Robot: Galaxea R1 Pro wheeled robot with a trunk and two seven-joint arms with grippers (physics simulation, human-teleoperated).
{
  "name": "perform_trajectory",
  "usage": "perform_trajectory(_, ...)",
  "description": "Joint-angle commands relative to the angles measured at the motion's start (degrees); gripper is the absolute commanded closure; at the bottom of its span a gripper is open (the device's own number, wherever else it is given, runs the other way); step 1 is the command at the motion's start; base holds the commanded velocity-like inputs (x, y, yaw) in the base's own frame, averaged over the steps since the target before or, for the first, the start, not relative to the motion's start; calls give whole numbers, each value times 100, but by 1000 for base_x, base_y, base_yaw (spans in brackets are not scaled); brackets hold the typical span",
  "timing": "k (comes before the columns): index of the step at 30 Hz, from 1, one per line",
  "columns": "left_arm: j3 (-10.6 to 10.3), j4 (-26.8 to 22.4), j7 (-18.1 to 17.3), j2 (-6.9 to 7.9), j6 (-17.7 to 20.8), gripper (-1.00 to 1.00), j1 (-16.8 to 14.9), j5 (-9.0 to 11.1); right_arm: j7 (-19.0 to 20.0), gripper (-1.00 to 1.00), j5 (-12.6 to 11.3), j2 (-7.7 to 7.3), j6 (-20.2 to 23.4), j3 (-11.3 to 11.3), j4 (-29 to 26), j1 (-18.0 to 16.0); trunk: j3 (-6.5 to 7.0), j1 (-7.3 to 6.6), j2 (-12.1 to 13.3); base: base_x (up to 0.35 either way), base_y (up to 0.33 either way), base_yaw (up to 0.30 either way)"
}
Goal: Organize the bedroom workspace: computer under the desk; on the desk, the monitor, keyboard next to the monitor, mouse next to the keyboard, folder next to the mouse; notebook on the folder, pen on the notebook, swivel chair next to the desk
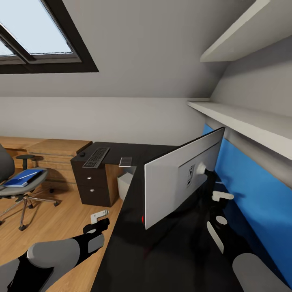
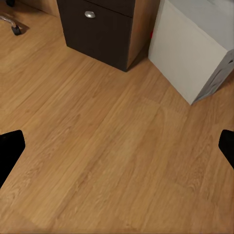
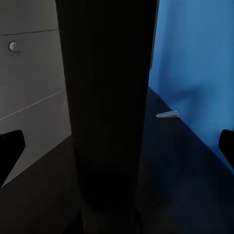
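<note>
My right hand (image 3: 117, 148) is behind the wide flat monitor with the light grey back (image 1: 178, 178). That hand is wide open. Its two black fingertips (image 3: 9, 151) sit on each side of the monitor's black stand (image 3: 105, 97), but I think they are not touching it.

The monitor stands on the long, shiny black desk (image 1: 134, 243). Its back faces me and its screen faces away from the blue back panel (image 1: 251, 194).

If I squeeze the stand and turn it fast, the tall screen could tip over. It could also hit the blue panel, because there is not much room there. A small white thing (image 3: 168, 114) lies on the desk by the panel. I cannot tell what it is, and I could knock it away.

My left hand (image 1: 97, 222) hangs low over the wood plank floor (image 2: 97, 146), and it is wide open too. The plain white box-shaped computer (image 2: 195, 53) stands under the desk, beside the black drawer unit (image 2: 97, 29). If my body rolls forward, that arm could bump the computer.

The flat keyboard with dark keys (image 1: 96, 157) and the small dark mouse (image 1: 82, 154) are far down the desk. The bright blue folder (image 1: 24, 177) lies on the grey swivel chair (image 1: 12, 190), well apart from the desk.
</note>
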Motion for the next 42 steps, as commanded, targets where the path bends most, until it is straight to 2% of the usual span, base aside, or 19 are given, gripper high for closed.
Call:
perform_trajectory(1,-48,-27,30,4,-39,-100,-12,37,-34,-100,-59,-7,-29,39,4,-5,-7,0,-5,-3,2,0)
perform_trajectory(12,-48,-27,30,6,-39,-100,-9,37,-34,-100,-50,-10,-29,39,2,-5,-7,0,-5,-21,0,0)
perform_trajectory(23,-42,-24,24,16,23,-100,-12,37,-34,-100,-48,5,-36,51,11,3,-7,0,-5,-320,0,0)
perform_trajectory(28,-46,-25,7,143,29,-100,-11,37,-34,-100,-50,7,-33,51,-2,20,-7,0,-5,-336,0,0)
perform_trajectory(29,-46,-26,6,194,28,-100,-12,37,-34,-100,-50,7,-31,53,-15,46,-7,0,-5,-336,0,0)
perform_trajectory(30,-48,-27,3,375,24,-100,-9,37,-36,-100,-50,9,-23,60,-51,98,-7,0,-5,-333,64,0)
perform_trajectory(31,-48,-27,1,451,22,-100,-6,37,-38,-100,-52,11,-16,63,-72,108,-7,0,-5,-319,115,0)
perform_trajectory(33,-48,-49,0,708,20,-100,142,37,-41,-100,-66,15,68,67,-220,151,-7,0,-5,-256,209,0)
perform_trajectory(35,-48,-138,7,871,20,-100,282,37,-38,-100,-81,15,303,68,-540,280,-7,0,-5,-162,274,0)
perform_trajectory(37,-48,-240,14,956,19,-100,384,37,-36,-100,-104,17,649,69,-1014,465,-7,0,-5,-78,259,0)
perform_trajectory(39,-48,-342,13,1042,19,-100,533,37,-35,-100,-143,33,1267,76,-1766,785,-7,0,-5,-37,132,0)
perform_trajectory(40,-48,-356,11,1059,19,-100,577,37,-35,-100,-158,48,1426,78,-1936,857,-7,0,-5,-23,82,0)
perform_trajectory(42,-48,-395,0,1108,4,-100,905,37,-40,-100,-230,358,2224,69,-2589,1057,-7,0,-5,-11,40,0)
